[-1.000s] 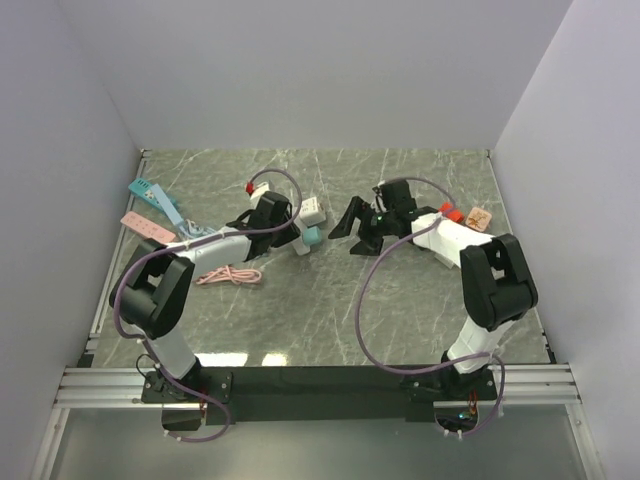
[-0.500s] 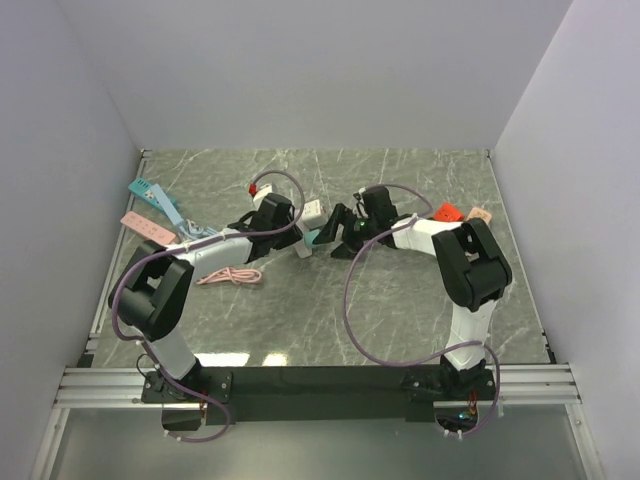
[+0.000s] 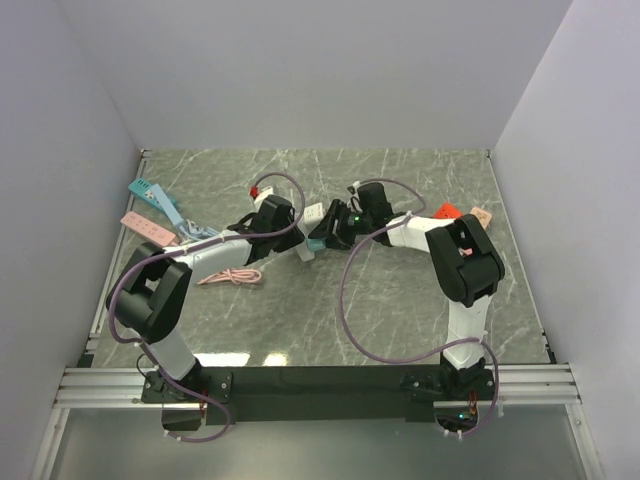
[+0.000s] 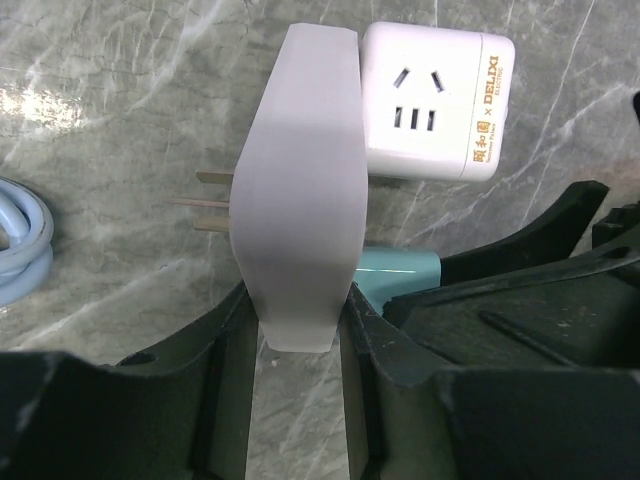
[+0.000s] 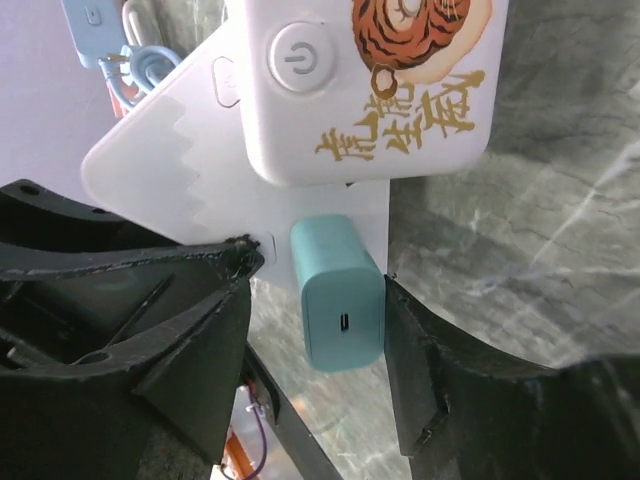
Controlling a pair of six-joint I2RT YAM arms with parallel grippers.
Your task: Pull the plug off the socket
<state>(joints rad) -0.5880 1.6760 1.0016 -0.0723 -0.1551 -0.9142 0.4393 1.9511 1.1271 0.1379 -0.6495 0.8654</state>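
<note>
Left gripper (image 4: 297, 325) clamped on white socket adapter (image 4: 300, 180) above table (image 3: 400, 300) centre; right gripper (image 5: 318, 270) open, jaws straddling teal plug (image 5: 342, 310) seated in it; close squarely on plug sides, pull straight along prongs, left bracing.

Table (image 3: 400, 300): grey-green marbled top, pale walls on three sides.

Left edge: blue strip (image 3: 150, 193) lying at an angle, with the pink strip (image 3: 148, 226) just in front of it. Pale blue cord (image 3: 196, 232) runs from the blue strip toward centre; a loop of it shows at the left wrist view's edge (image 4: 20, 245).

Pink cable (image 3: 230, 276) is bundled loosely, nearer than the strips.

Right side: red block (image 3: 445, 211) and peach block (image 3: 482, 215) lie near each other.
</note>
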